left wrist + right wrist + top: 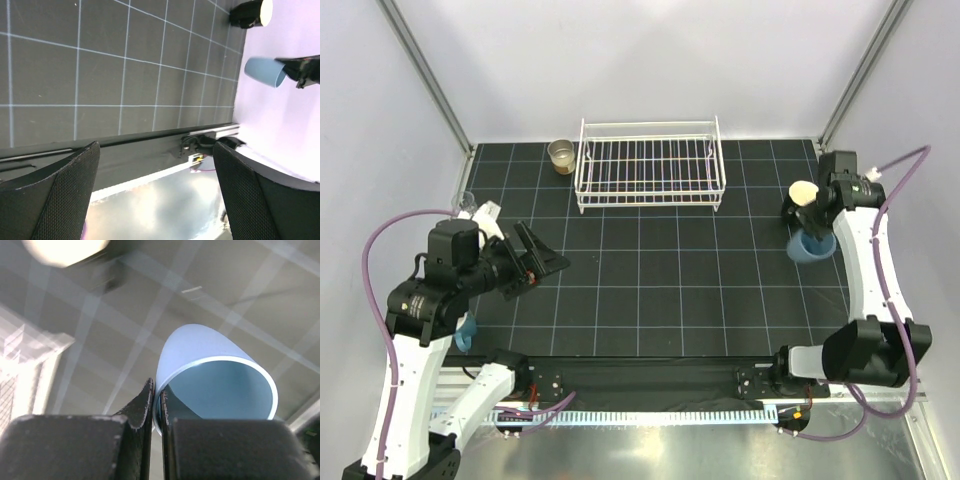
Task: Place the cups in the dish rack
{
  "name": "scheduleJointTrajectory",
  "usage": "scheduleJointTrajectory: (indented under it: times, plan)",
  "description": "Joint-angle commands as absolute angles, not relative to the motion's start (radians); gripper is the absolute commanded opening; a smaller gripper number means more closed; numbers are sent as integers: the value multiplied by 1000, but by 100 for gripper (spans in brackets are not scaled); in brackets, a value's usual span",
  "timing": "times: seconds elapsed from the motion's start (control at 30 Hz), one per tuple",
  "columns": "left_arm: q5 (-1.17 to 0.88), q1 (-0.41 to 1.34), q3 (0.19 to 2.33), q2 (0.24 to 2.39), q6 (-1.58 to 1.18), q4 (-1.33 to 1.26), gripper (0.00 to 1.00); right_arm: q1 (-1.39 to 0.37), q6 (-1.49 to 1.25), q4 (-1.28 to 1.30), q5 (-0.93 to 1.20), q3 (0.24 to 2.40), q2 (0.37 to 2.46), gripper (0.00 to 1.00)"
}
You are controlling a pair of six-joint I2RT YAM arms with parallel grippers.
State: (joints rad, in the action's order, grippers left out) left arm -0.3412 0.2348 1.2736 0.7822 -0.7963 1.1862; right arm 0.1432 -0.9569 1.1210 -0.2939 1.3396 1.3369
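The white wire dish rack (650,165) stands empty at the back middle of the mat. My right gripper (817,228) is shut on the rim of the light blue tumbler (812,246), one finger inside and one outside (156,400); the tumbler (215,370) is at the right of the mat, and I cannot tell if it is lifted. The black cup with cream inside (802,197) stands just behind it. The tan cup (561,155) is left of the rack. The tiny clear glass (468,203) and the teal mug (466,333) are by my left arm. My left gripper (535,262) is open and empty (155,190).
A black gridded mat (650,280) covers the table, with white walls and metal posts around it. A corner of the rack (20,355) shows at the left of the right wrist view. The left wrist view shows the tumbler (265,71) and black cup (250,13) far off.
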Motion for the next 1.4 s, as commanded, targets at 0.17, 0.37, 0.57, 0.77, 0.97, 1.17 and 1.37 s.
scheduleJointTrajectory:
  times: [0.17,0.37,0.57,0.77,0.97,1.17,1.37]
  plan:
    - [-461,238,1281,808,-980,1048,96,0,-831,826,202,1444,1160,4]
    - [-519,238,1295,787,-1107,757,100,-124,-987,98,609,1124,962,4]
    - [-502,238,1212,693,-1216,458,100,-331,-1242,-524,586,942,922,4]
    - [-525,238,1186,687,-1227,371,100,-588,-1295,-831,476,983,1041,4]
    - [-486,238,1227,692,-1203,345,100,-713,-1269,-927,356,1028,1127,4]
    - [-463,238,1197,680,-1204,292,100,-779,-1224,-851,290,1104,1170,4]
    - [-390,238,1114,626,-1232,203,100,-830,-1236,-816,233,1117,1198,4]
